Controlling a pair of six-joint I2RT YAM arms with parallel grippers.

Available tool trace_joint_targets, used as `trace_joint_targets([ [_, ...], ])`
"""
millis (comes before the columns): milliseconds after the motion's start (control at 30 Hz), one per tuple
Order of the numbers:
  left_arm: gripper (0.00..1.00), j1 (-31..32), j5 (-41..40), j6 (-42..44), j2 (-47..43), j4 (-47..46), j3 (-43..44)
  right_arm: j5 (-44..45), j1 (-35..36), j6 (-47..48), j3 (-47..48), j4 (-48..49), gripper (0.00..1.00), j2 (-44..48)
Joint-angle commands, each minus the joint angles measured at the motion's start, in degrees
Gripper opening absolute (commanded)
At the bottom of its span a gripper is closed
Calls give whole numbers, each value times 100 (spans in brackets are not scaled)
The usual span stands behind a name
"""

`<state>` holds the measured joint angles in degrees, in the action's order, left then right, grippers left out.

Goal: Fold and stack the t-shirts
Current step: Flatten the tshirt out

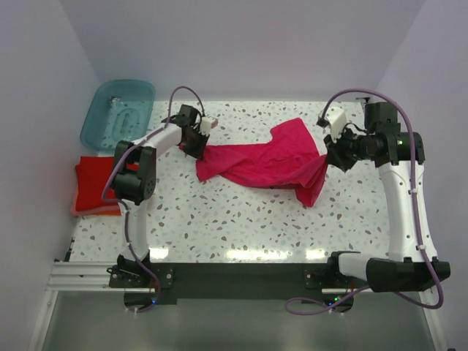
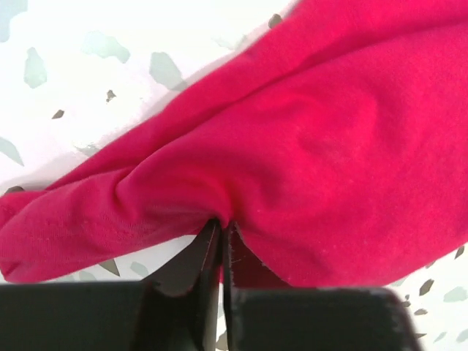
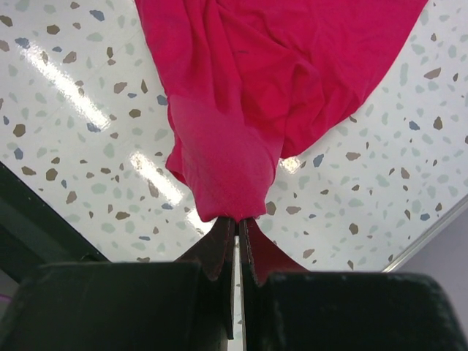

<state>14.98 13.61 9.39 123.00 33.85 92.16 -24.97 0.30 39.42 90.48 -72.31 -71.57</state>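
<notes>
The magenta-pink t-shirt (image 1: 267,162) lies bunched across the middle of the speckled table, stretched between both grippers. My left gripper (image 1: 197,146) is shut on its left end; in the left wrist view the cloth (image 2: 292,168) bunches into the closed jaws (image 2: 221,225). My right gripper (image 1: 330,157) is shut on its right end; in the right wrist view the cloth (image 3: 241,110) hangs from the closed jaws (image 3: 238,219) above the table. Folded red and orange t-shirts (image 1: 91,184) lie stacked at the table's left edge.
A translucent teal plastic tub (image 1: 117,112) stands at the back left corner. A black rail (image 1: 234,274) runs along the near edge by the arm bases. White walls close in the left, back and right sides.
</notes>
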Motion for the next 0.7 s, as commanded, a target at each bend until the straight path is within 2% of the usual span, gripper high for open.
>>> trace_joint_targets([
  [0,5,-39,-148,98,-187,174,66,150,-21,4,-4,77,0,239],
  [33,0,-83,-61,124,-406,166,-196,203,-12,57,-47,51,0,414],
  [67,0,-144,358,255,-904,175,-355,342,-21,170,-161,7,0,538],
  [133,0,-311,686,396,-1452,323,-802,484,-12,276,-311,-19,0,819],
  [167,0,-425,1244,693,-1994,438,-927,624,-21,346,-442,-54,0,1151],
  [267,0,-583,1897,1247,-3092,860,-1366,844,-12,400,-636,-55,0,1845],
  [367,0,-628,2075,1494,-3860,1001,-1780,1143,-21,339,-820,59,0,2304],
  [433,0,-628,2050,1513,-3968,1063,-1842,1249,-12,338,-943,103,0,2577],
  [533,0,-646,1734,1303,-3548,800,-1527,1171,-12,338,-1233,270,0,2464],
  [633,0,-654,1163,1013,-2433,711,-536,916,-12,330,-1419,656,0,1938],
  [667,0,-663,970,830,-1716,729,-193,880,-12,338,-1462,831,0,1780],
])
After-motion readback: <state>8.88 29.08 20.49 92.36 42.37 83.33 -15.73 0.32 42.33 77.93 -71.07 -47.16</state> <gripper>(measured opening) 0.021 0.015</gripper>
